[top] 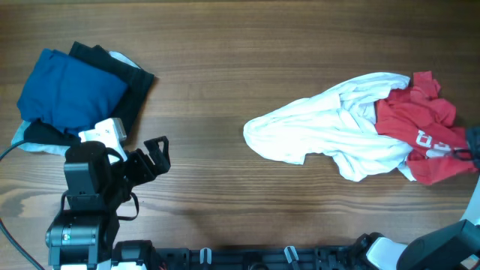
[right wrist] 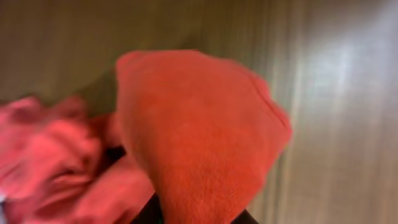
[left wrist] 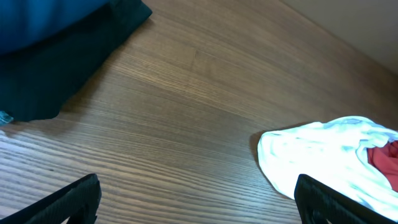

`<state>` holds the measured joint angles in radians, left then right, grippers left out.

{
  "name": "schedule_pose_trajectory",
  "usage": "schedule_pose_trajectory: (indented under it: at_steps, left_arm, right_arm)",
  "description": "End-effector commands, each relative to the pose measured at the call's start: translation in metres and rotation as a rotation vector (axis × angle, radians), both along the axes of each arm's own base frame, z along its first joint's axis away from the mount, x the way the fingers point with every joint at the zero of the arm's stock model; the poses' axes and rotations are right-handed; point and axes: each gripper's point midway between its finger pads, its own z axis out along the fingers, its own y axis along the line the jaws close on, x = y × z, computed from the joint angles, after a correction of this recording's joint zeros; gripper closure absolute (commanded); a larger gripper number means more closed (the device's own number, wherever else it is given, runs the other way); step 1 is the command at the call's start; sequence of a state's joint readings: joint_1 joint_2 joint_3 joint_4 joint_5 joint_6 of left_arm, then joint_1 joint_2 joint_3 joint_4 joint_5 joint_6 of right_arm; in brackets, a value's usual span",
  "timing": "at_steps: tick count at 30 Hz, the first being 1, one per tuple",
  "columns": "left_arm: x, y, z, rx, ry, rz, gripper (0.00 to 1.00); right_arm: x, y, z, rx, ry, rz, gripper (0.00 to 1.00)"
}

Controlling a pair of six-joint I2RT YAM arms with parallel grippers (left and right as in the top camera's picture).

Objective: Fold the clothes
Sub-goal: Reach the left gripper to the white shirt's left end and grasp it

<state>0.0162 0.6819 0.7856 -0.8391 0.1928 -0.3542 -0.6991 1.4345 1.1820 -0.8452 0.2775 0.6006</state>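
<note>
My right pincer [top: 469, 148]: opening to let go of the red shirt [top: 420, 120], beside the crumpled white shirt [top: 322, 127]. My left pincer [top: 156, 156]: spread, empty, parked beside the folded blue pile [top: 71, 90] on the tabletop [top: 225, 60].

Table [top: 225, 67]: wood-grain top, brown, smooth, with a soft satin sheen at the far right.
White T-shirt [top: 315, 131]: soft cloth, matt, rumpled surface.
Red garment [top: 420, 120]: cloth, matt; looks faintly fuzzy in the blurred right wrist view.
Blue garment [top: 67, 90]: smooth cloth, matt, at the far left.
Black garment [top: 131, 82]: cloth, matt, dull.
Left gripper [top: 166, 154]: black fingers, plastic-looking, matt, fine layered ridges along the edges.
Left arm [top: 82, 180]: black housing, slightly glossy.
White block [top: 105, 133]: plastic-looking, smooth.
</note>
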Motion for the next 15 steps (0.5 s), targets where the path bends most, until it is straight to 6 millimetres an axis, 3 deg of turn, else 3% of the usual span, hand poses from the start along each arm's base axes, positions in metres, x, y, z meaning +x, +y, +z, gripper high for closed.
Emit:
schedule_pose_trajectory:
  at_steps: [1, 6, 9, 12, 15]
  left_arm:
    - [0.001, -0.001, 0.009, -0.015, -0.02, -0.001, 0.0]
    - [0.005, -0.02, 0.02, -0.089, -0.064, -0.09, 0.0]
    - [0.014, -0.026, 0.027, -0.104, -0.1, -0.119, 0.0]
    - [0.027, -0.045, 0.013, -0.14, -0.035, -0.163, 0.0]
    - [0.038, -0.077, -0.008, -0.142, 0.039, -0.269, 0.0]
  right_arm:
    - [0.047, 0.04, -0.002, 0.143, -0.137, 0.361, 0.71]
    - [0.038, 0.05, -0.009, 0.199, -0.109, 0.349, 0.77]
    - [0.036, 0.057, -0.012, 0.233, -0.104, 0.359, 0.74]
    - [0.041, 0.07, -0.012, 0.257, -0.106, 0.434, 0.68]
    - [0.047, 0.085, -0.014, 0.258, -0.075, 0.521, 0.59]
